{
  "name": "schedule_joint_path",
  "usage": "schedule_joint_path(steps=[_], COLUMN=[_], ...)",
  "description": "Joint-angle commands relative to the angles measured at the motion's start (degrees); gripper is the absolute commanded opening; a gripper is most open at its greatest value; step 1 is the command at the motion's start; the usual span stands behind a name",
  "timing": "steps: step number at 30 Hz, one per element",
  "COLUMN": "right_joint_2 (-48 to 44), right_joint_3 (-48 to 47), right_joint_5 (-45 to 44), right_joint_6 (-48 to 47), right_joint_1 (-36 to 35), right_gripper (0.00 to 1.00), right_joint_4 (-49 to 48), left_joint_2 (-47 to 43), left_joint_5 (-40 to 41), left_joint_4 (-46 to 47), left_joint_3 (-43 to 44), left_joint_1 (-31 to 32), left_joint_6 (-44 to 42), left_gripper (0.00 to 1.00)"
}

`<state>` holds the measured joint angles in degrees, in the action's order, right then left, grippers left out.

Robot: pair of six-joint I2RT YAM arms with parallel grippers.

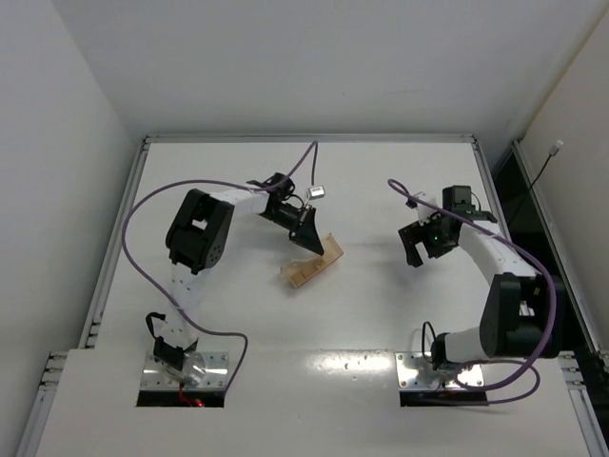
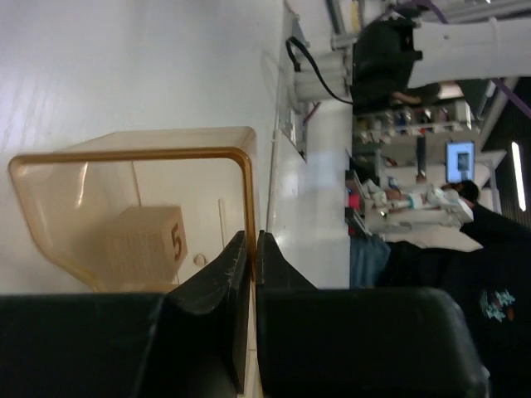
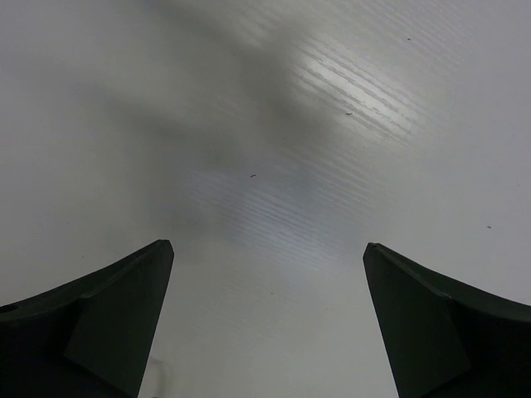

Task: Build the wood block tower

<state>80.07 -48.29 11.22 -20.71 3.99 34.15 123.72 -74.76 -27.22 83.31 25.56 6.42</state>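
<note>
— From above, what do you have?
— Your left hand [image 1: 309, 244] is at the bin [image 1: 319, 266]; your right hand [image 1: 416, 250] hangs well apart over the tabletop [image 1: 371, 314].
— Left wrist?
— Pinching the bin's wall. Inside, one wooden cube [image 2: 149, 245]: likely light, stiff; grip its opposite flat faces.
— Right wrist?
— Spread wide, holding nothing.

Plain white walls [image 1: 285, 67] stand behind and left of a white table [image 1: 381, 314]; a dark gap [image 1: 529, 205] runs along the table's right edge.
</note>
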Motion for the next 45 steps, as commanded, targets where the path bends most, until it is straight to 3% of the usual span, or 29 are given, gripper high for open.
schedule_joint_path(steps=[1,3,8,14,19,24,29,32,34,38,39,40,41,42,43,45], right_joint_2=[0.87,1.66,3.68,4.92,5.44,5.97,5.97,5.97,6.67,7.2,7.2,7.2,7.2,7.2,7.2,6.59], right_joint_3=[-2.6,-3.12,-3.65,-5.32,-5.32,-5.32,-5.32,-5.32,-5.84,-6.55,-6.55,-6.55,-6.55,-6.55,-6.03,-6.02], right_joint_5=[1.52,1.52,1.52,1.0,-3.49,-2.96,-2.96,-2.96,-2.96,-4.19,-4.19,-4.71,-4.72,-4.72,-4.72,-5.86], right_joint_6=[1.81,1.81,1.81,5.76,7.44,7.44,7.44,7.44,7.44,8.05,8.05,8.05,8.05,8.05,8.05,8.05], right_joint_1=[0.14,0.14,0.14,-0.39,-0.91,-0.91,-1.44,-1.44,-1.44,-1.97,-1.97,-1.97,-1.97,-2.49,-2.49,-2.49], right_gripper=[0.96,0.96,0.94,0.92,0.91,0.9,0.9,0.9,0.9,0.9,0.9,0.9,0.9,0.9,0.9,0.88], right_joint_4=[0.04,0.57,1.36,0.22,-0.49,-0.49,0.04,0.04,-0.49,-0.49,-0.49,-0.49,-0.49,-0.49,-0.49,-0.49], left_joint_2=[5.82,5.83,8.29,9.96,13.48,16.9,14.54,10.76,10.75,10.75,10.75,9.36,5.95,3.92,1.98,-0.58], left_joint_5=[-18.23,-18.23,-18.23,-18.23,-18.23,-18.23,-18.23,-18.23,-18.23,-16.22,-13.25,-6.17,-3.58,-1.2,2.83,6.45], left_joint_4=[-27.44,-25.17,-35.78,-40.19,-45.99,-45.12,-44.24,-39.5,-32.3,-16.68,-12.46,-3.54,3.77,13.07,32.56,38.38], left_joint_3=[9.76,8.9,14.07,22.07,19.88,19.35,27.86,30.42,29.55,20.01,18.05,15.86,8.35,3.49,-1.34,-7.52], left_joint_1=[-1.03,-1.74,-3.76,-7.27,-7.28,-6.23,-6.23,-6.23,-5.52,-3.51,-3.5,-3.5,-3.5,-3.5,-4.02,-5.16], left_joint_6=[-28.63,-27.95,-34.79,-33.49,-39.45,-37.37,-33.06,-25.86,-15.59,2.06,12.12,17.26,23.58,40.26,48.61,56.49], left_gripper=[0.0,0.0,0.0,0.0,0.0,0.0,0.0,0.0,0.0,0.0,0.0,0.0,0.0,0.0,0.0,0.0])
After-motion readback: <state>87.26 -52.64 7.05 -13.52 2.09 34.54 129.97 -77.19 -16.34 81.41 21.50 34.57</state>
